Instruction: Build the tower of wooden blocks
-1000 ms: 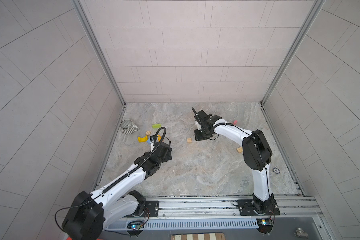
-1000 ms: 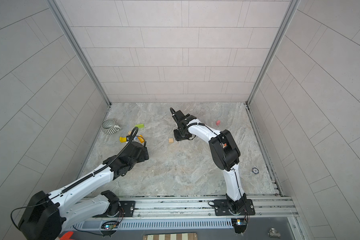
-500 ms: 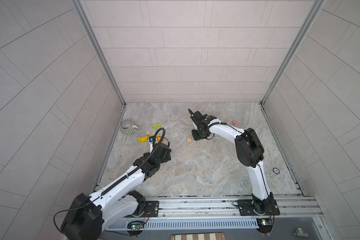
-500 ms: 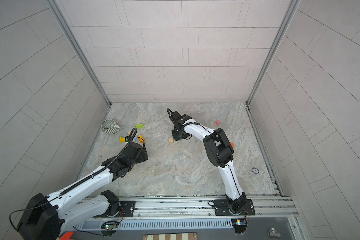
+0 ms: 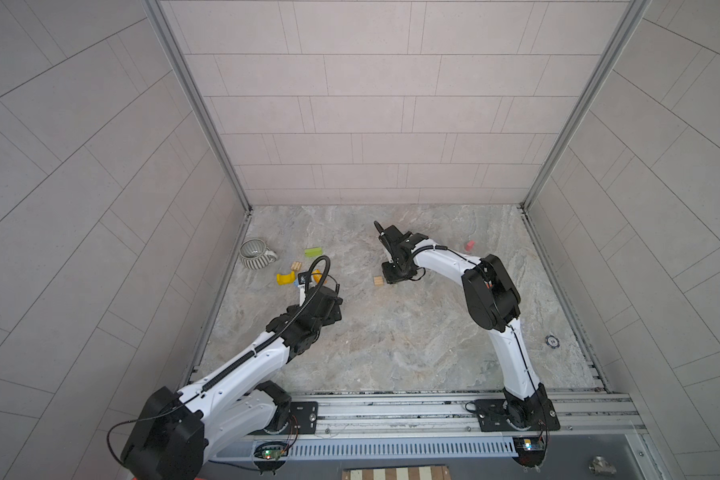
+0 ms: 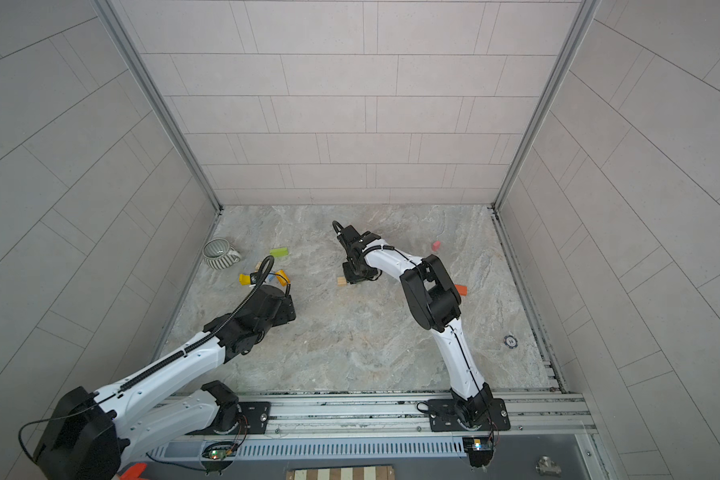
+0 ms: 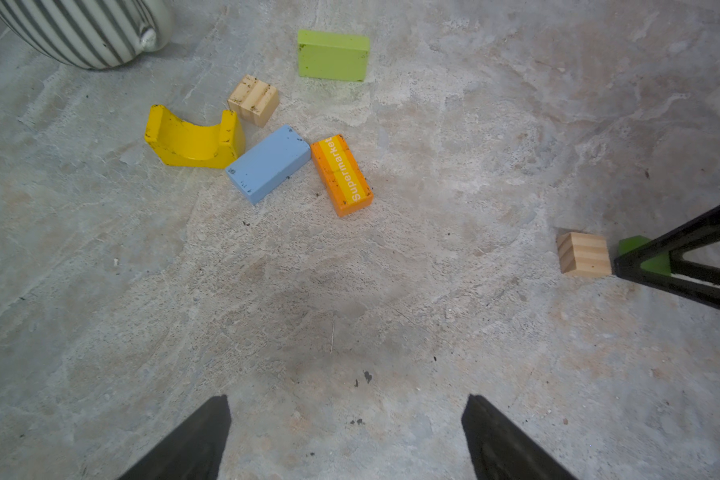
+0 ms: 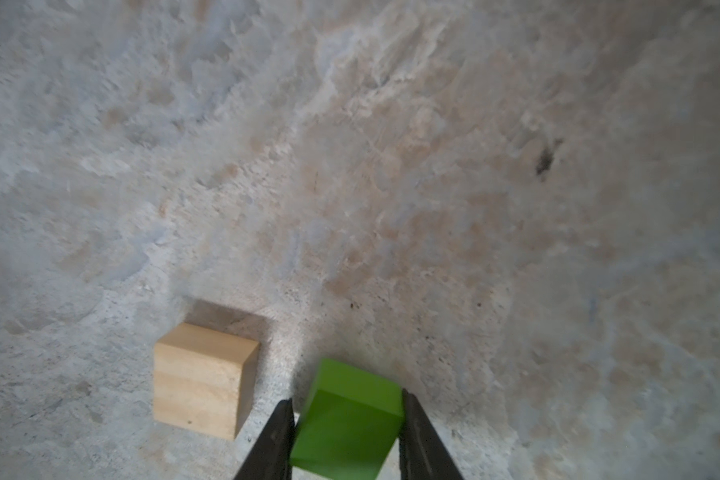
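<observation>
Pinching a green cube (image 8: 348, 419) between its fingers, the right gripper (image 8: 347, 401) held it low, just beside a lone tan cube (image 8: 202, 380) near the middle of the marble floor (image 5: 391, 340). The other tower pieces lay singly to the left: a yellow arch (image 7: 192, 139), blue block (image 7: 267, 164), orange block (image 7: 341, 174), second tan cube (image 7: 253, 99) and green slab (image 7: 333, 56), near a striped mug (image 7: 84, 29). The left gripper (image 7: 346, 399) hovered short of them, jaws spread wide and empty. A pink-red block (image 5: 470, 246) sat well apart on the right.
</observation>
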`<state>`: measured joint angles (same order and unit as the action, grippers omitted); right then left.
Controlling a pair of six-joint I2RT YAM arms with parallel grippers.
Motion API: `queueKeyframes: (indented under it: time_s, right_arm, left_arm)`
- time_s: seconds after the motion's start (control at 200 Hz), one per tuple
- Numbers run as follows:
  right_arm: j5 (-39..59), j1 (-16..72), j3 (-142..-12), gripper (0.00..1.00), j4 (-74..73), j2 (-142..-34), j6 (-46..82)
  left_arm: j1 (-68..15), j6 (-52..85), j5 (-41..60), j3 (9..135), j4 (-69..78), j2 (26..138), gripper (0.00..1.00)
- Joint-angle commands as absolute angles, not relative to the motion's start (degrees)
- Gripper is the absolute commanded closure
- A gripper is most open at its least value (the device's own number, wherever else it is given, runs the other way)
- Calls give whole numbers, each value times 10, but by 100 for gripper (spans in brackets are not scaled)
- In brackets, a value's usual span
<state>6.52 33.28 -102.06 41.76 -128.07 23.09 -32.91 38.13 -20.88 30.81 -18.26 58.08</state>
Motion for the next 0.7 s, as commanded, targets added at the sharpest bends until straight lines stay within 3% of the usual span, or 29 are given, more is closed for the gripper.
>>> queueKeyframes:
  time_s: [0.0, 0.425, 0.696]
  right_arm:
    - [61, 335, -1027, 70, 423, -1287, 229]
    - [83, 335, -1026, 50, 419, -1275, 229]
    - [85, 335, -1022, 46, 423, -1249, 226]
  left_arm:
    - [-329, 385, -222, 296, -185, 569, 7]
    - [-329, 384, -213, 304, -189, 570, 7]
    - [-329, 376, -217, 326, -209, 566, 7]
